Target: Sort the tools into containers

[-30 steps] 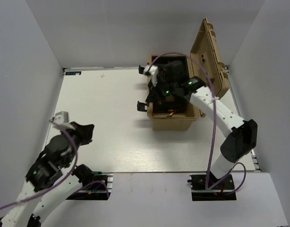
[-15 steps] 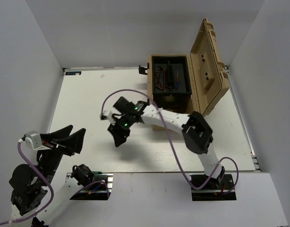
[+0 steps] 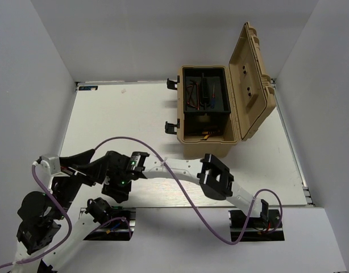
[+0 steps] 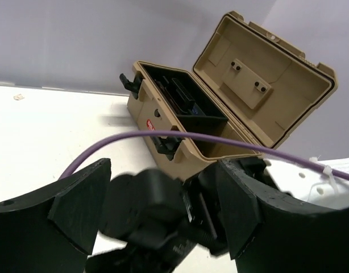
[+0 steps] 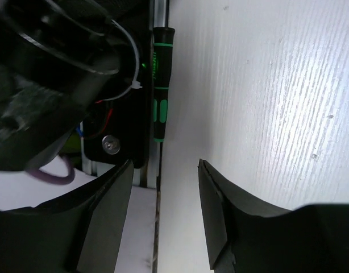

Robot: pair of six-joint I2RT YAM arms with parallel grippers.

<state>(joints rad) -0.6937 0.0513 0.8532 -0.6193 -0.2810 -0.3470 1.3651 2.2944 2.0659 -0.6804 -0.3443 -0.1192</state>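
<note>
- The right gripper (image 3: 120, 190) is stretched across to about 7 o'clock on the table (image 3: 123, 122), jaws spread with nothing between them
- In the right wrist view a green-handled screwdriver (image 5: 159, 85) lies at the table's near edge, at 12 o'clock from the right gripper (image 5: 165, 170), clear of both fingers and just beside the left arm's base mount (image 5: 115, 136)
- The left gripper (image 3: 98, 165) hangs well above the right one at its 11 o'clock, jaws wide apart and holding nothing
- The toolbox (image 3: 208, 145) stands at about 1 o'clock on the table, lid (image 3: 251, 79) up
- Thin tools with red parts (image 3: 192, 94) lie in its black tray (image 3: 224, 96)
</note>
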